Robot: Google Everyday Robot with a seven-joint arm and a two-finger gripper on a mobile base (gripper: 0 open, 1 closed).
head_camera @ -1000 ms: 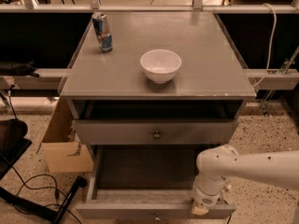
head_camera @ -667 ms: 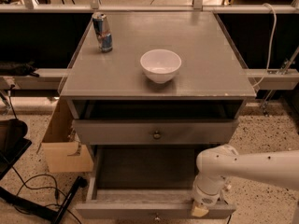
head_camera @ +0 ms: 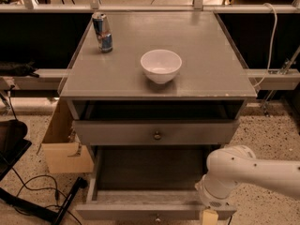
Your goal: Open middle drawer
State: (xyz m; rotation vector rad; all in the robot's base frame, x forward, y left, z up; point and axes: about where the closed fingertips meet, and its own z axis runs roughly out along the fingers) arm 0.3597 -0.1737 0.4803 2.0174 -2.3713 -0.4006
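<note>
The arm (head_camera: 253, 170) enters from the right, end effector (head_camera: 210, 215) pointing down.

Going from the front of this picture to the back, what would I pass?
Gripper at the front right of the open middle drawer, then top drawer, white bowl, drinks can.

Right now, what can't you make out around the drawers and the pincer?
Pincer: camera view, at the right front corner of the open middle drawer, cut off by the picture's bottom edge.
Top drawer: camera view, its inside lost in shadow under the tabletop.
Can: camera view, label blurred.
</note>
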